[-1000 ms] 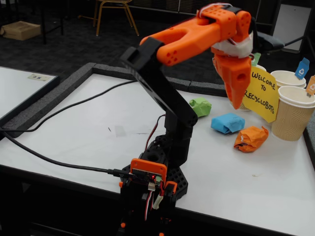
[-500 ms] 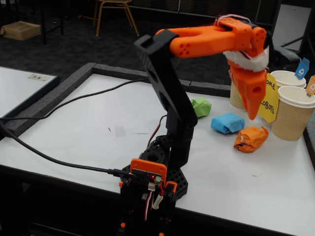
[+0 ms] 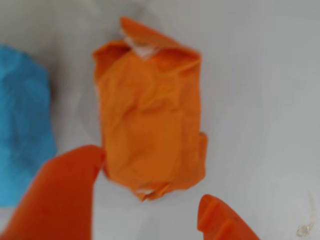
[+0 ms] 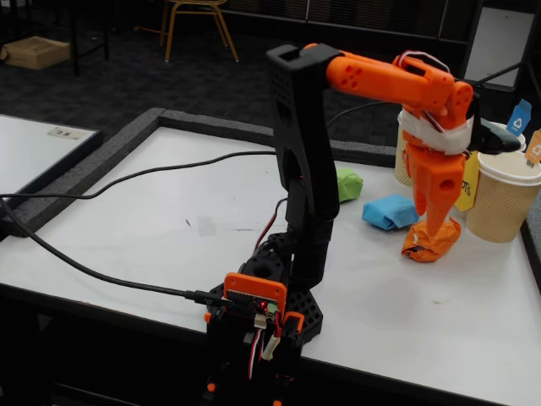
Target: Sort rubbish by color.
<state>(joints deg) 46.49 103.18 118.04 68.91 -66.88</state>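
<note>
On the white desk (image 4: 152, 228), toward its far right corner in the fixed view, the three crumpled paper wads lie in a row. The lime green wad (image 4: 348, 183) is leftmost, partly behind the black arm. Next comes the bright blue wad (image 4: 389, 212), then the orange wad (image 4: 429, 241), near the ribbed beige paper cup (image 4: 504, 199). The orange end effector (image 3: 150, 222) hangs over the orange wad with its fingers spread apart, one at each side, holding nothing.
</note>
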